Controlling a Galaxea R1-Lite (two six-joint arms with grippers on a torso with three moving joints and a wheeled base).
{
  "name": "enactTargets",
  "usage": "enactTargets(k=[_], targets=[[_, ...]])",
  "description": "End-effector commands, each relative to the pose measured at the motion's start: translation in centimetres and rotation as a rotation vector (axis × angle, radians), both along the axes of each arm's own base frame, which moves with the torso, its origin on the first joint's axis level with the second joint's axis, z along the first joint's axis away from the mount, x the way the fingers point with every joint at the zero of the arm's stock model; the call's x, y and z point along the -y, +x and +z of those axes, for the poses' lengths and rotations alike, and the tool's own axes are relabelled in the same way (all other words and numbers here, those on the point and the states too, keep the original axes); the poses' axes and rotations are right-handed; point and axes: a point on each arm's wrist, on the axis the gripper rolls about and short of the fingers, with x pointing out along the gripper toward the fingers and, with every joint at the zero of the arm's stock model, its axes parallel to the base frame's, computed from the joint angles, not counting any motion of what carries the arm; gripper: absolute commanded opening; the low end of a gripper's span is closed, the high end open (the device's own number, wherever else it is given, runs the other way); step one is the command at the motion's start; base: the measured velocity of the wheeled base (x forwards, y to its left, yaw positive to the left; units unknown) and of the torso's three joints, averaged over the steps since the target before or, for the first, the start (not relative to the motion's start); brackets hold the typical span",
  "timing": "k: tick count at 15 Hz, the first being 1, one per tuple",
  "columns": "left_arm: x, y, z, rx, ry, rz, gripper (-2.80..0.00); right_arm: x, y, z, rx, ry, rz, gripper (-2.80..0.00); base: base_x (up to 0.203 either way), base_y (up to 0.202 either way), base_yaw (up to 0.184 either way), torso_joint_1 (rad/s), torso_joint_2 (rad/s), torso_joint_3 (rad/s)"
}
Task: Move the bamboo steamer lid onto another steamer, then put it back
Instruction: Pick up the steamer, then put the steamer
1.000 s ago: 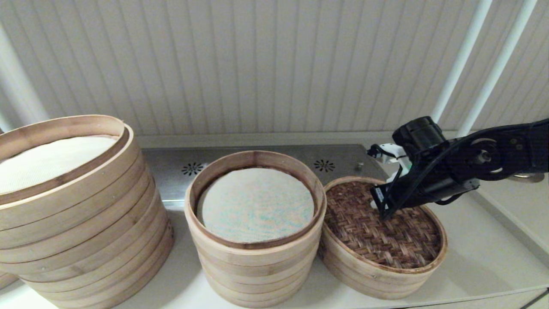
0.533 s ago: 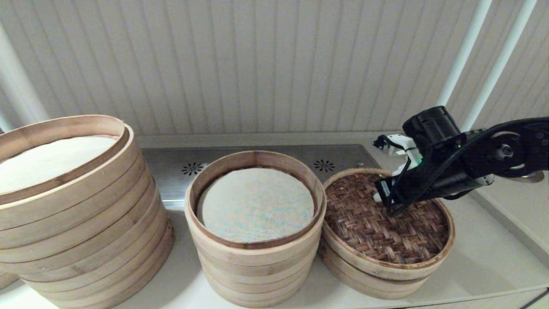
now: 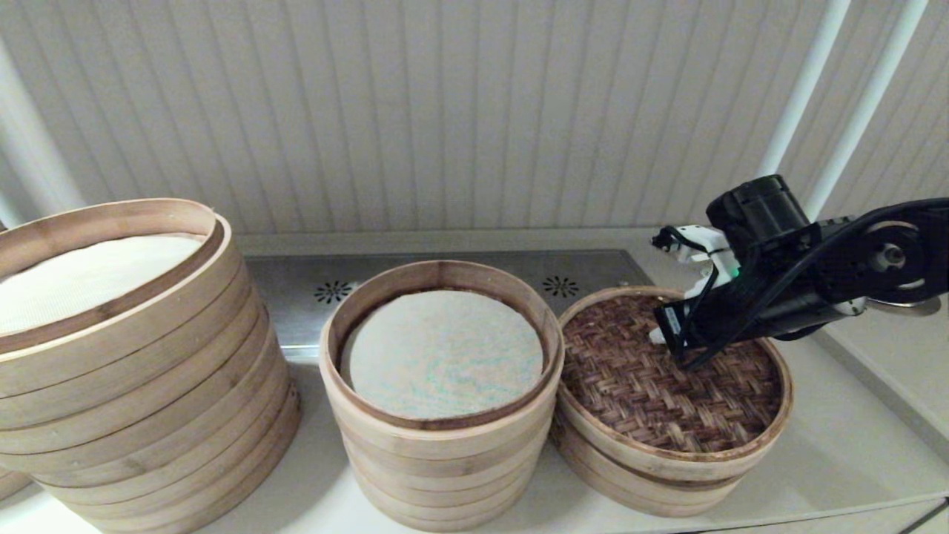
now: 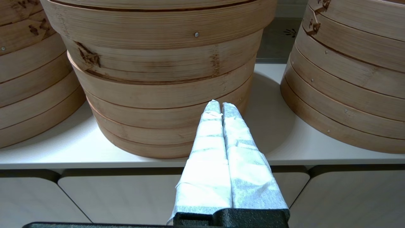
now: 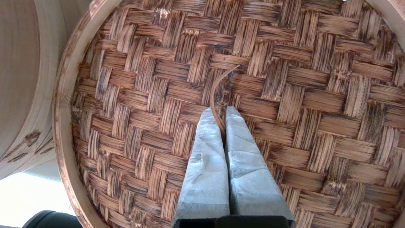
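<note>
The bamboo steamer lid (image 3: 652, 400), dark woven top inside a pale rim, hangs tilted just above a low stack of bamboo rings (image 3: 637, 482) at the right. A dark gap shows between them. My right gripper (image 3: 656, 335) (image 5: 221, 109) is shut on the lid's thin curved loop handle (image 5: 216, 85) near the middle of the weave (image 5: 284, 79). Another steamer (image 3: 441, 437), with a green-flecked liner (image 3: 445, 352), stands uncovered just left of the lid. My left gripper (image 4: 221, 104) is shut on nothing, parked low in front of the counter edge.
A much wider stack (image 3: 133, 415) with a plain white liner stands at the far left. A metal plate (image 3: 311, 293) lies behind the steamers. Two white poles (image 3: 801, 96) rise at the back right. Bamboo stacks (image 4: 164, 79) fill the left wrist view above the counter's front edge (image 4: 95, 160).
The right gripper has risen and drifted slightly right with the lid. The lid's rim now stands higher above the rings beneath it. The left arm has not moved.
</note>
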Motion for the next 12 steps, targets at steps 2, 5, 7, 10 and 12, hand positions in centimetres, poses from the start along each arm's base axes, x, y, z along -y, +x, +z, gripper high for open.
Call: enactTargets(k=[2,5,7,10,12], targets=[[0.00,0.00,0.00,0.000,0.000,0.001,-2.80,0.14,-0.11,0.31,0.008,0.007,-0.002,-2.80,0.000,0.000,0.000,0.000,0.00,0.000],[0.00,0.00,0.01,0.001,0.000,0.001,-2.80,0.08,-0.12,0.32,0.008,0.009,0.002,-2.80,0.000,0.000,0.000,0.000,0.00,0.000],[0.00,0.00,0.01,0.001,-0.002,0.001,-2.80,0.08,-0.12,0.31,0.007,0.011,0.002,-2.80,0.000,0.000,0.000,0.000,0.00,0.000],[0.00,0.00,0.01,0.001,-0.001,0.000,-2.80,-0.06,0.14,-0.24,-0.012,0.013,0.009,-2.80,0.000,0.000,0.000,0.000,0.00,0.000],[0.00,0.00,-0.01,-0.001,0.000,0.001,-2.80,-0.06,0.31,-0.59,-0.030,0.034,0.028,-2.80,0.000,0.000,0.000,0.000,0.00,0.000]])
